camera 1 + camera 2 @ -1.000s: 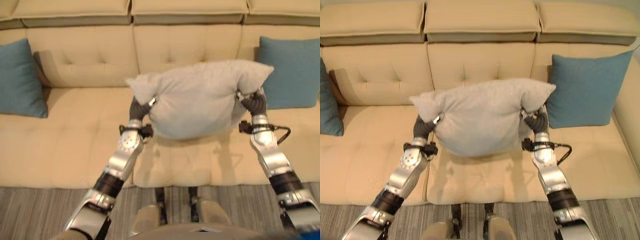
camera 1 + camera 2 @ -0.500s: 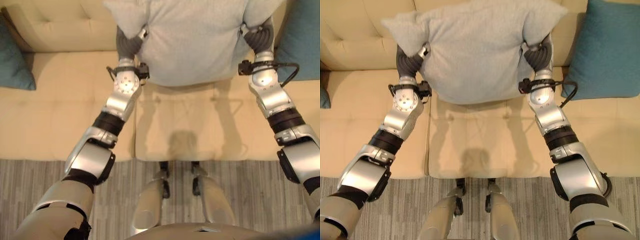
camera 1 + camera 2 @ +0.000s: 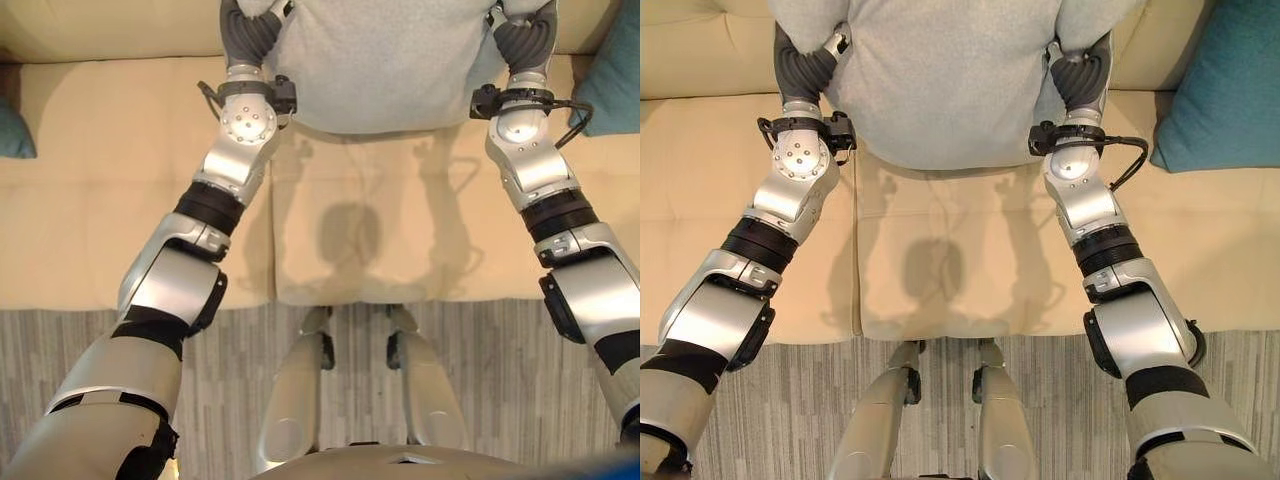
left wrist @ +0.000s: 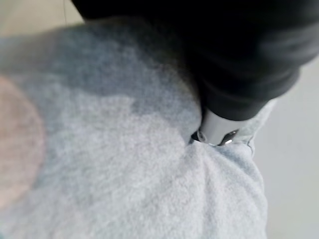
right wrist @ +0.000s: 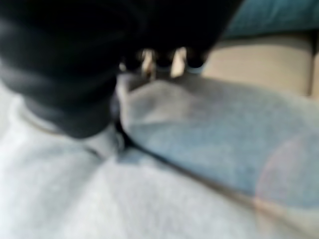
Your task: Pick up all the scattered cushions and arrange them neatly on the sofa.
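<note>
both arms have reached further in: left hand (image 3: 805,68) and right hand (image 3: 1080,75) clutch the grey cushion (image 3: 940,80) toward the sofa (image 3: 940,270) back edge (placement seems near).

A: Where is there room?
B: The beige tufted sofa seat (image 3: 940,270) lies bare at frame centre and left.
A: And what blocks?
B: The grey fabric cushion (image 3: 950,80) fills top centre; a teal square cushion (image 3: 1230,90) stands upper right.
</note>
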